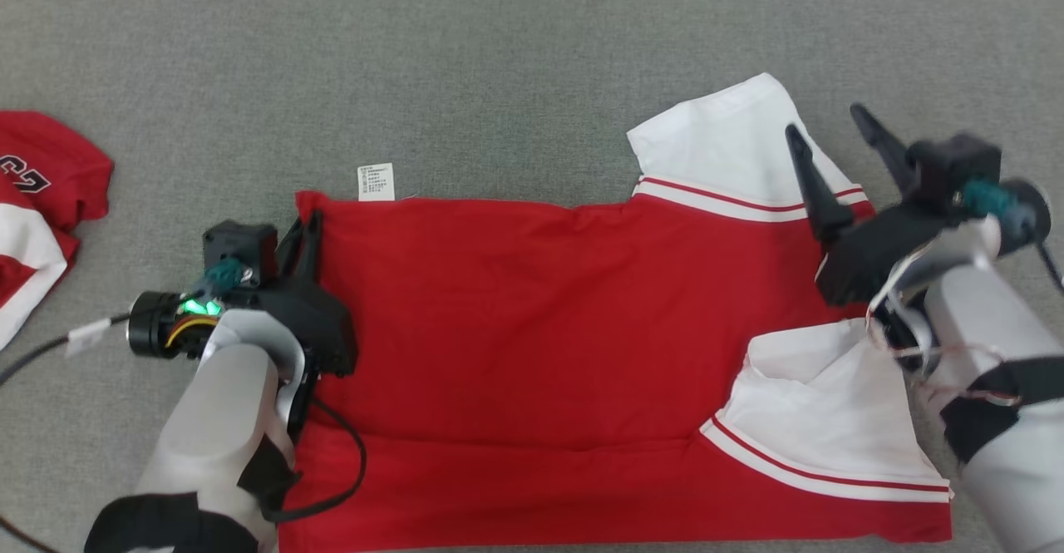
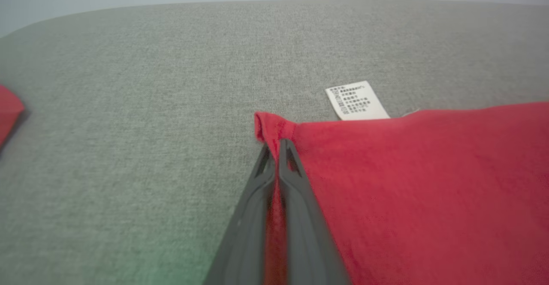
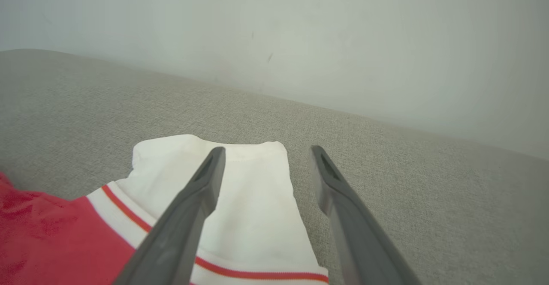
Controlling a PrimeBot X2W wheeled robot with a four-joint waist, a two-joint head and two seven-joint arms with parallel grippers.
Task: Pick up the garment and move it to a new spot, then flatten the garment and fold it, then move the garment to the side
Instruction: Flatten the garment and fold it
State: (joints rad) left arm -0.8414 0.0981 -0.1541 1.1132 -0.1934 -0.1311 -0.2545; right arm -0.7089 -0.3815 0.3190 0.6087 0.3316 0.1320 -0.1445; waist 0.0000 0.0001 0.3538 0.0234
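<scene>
The garment [image 1: 515,312], a red shirt with white sleeves, lies spread on the grey counter [image 1: 499,54]. Its long axis runs across the head view: hem at the robot's left, sleeves at its right. One white sleeve [image 1: 731,145] points away from the robot. The other [image 1: 823,420] lies folded in on the near side. A white care label [image 1: 376,182] sticks out from the far edge, close to the hem corner.

The left tool [image 1: 307,229] is clenched on that far hem corner. In the left wrist view its fingers [image 2: 300,216] are pressed together with a strip of red cloth between them, and the corner bunches just past the tips.

The right tool [image 1: 823,120] is released, jaws spread, and grasps nothing. It hangs over the far sleeve at the shoulder end. In the right wrist view one finger [image 3: 188,216] crosses the white cloth while the other lies over bare counter beside the sleeve's edge. I cannot tell whether it touches the fabric.

So each arm is at its own end of the far edge. Judging by this, the coming move turns on the right tool closing on the sleeve directly below it, so that both ends move together.

A second red-and-white garment [image 1: 41,187] lies well apart at the left.
</scene>
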